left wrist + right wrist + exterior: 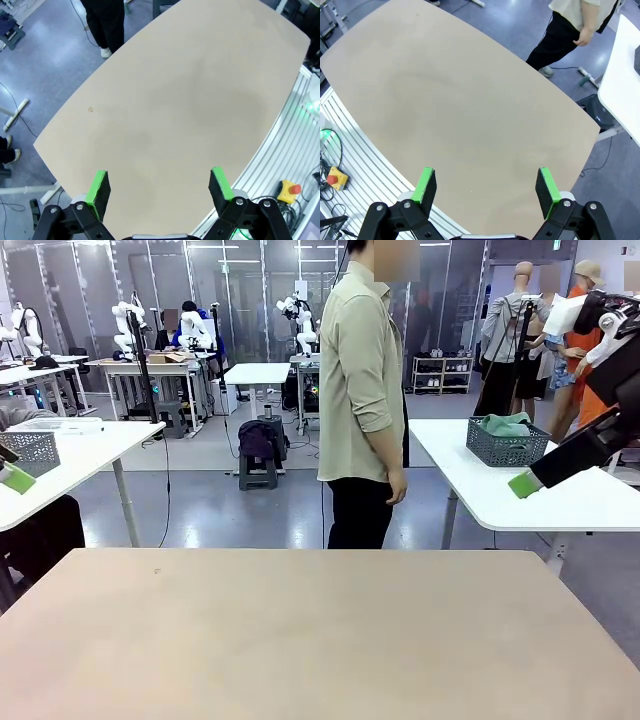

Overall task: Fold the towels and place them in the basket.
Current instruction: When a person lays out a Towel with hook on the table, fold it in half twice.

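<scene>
A dark grey wire-mesh basket (507, 445) stands on a white side table (560, 500) behind the right arm, with a pale green towel (505, 424) bunched inside it. My left gripper (160, 182) hangs open high above the beige table (175, 110), with nothing between its green pads; in the front view it shows at the far left edge (15, 478). Above the same table (470, 110) my right gripper (486, 182) is also open and holds nothing; from the front it sits at the right (523, 485).
A person (360, 390) stands at the table's far edge, side-on, hands down. Another mesh basket (30, 450) rests on a white table at the left. A yellow emergency-stop box (290, 190) lies on the slatted rail beside the table.
</scene>
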{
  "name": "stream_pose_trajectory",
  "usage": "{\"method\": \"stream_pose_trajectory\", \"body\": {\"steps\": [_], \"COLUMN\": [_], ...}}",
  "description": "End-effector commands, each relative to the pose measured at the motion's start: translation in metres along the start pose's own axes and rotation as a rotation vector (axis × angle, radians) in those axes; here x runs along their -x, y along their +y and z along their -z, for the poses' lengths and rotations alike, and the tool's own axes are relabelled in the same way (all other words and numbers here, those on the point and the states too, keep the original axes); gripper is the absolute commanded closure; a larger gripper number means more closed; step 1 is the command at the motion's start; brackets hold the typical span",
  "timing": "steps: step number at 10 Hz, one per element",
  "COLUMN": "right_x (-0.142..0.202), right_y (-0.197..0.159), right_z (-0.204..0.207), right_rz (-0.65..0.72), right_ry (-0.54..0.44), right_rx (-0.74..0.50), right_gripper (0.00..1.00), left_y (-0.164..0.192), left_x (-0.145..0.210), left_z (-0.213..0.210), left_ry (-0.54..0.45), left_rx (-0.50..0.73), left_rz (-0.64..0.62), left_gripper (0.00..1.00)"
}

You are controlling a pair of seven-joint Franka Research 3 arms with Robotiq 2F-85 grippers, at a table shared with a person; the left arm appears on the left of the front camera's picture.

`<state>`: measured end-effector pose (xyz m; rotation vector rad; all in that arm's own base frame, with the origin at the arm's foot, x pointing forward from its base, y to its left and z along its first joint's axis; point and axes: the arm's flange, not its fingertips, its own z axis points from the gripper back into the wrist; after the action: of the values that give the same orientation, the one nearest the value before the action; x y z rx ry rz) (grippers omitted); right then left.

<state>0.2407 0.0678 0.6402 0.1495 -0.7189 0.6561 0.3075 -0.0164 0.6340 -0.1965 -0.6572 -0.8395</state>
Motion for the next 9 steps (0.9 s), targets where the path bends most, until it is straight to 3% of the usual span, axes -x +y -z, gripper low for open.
{"method": "stream_pose_trajectory", "body": {"steps": [1,3,6,9], "right_x": [0.0,0.0,-0.025,-0.053], "right_y": [0.0,0.0,0.0,0.0], "right_z": [0.0,0.0,-0.065,-0.134], "right_rz": [0.002,0.001,-0.057,-0.094], "right_ry": [-0.001,0.0,0.041,0.012], "right_rx": [-0.007,0.001,0.001,-0.006], "right_gripper": [0.0,0.0,0.0,0.0], "left_y": [-0.001,-0.001,0.007,0.013], "left_x": [-0.002,-0.001,-0.03,-0.062], "left_z": [0.001,0.0,-0.06,-0.131], "left_ry": [-0.009,-0.001,-0.028,-0.05], "left_rx": [0.0,0.0,-0.02,-0.058], "left_rz": [0.0,-0.002,0.079,0.153], "left_gripper": [0.0,0.0,0.0,0.0]}}
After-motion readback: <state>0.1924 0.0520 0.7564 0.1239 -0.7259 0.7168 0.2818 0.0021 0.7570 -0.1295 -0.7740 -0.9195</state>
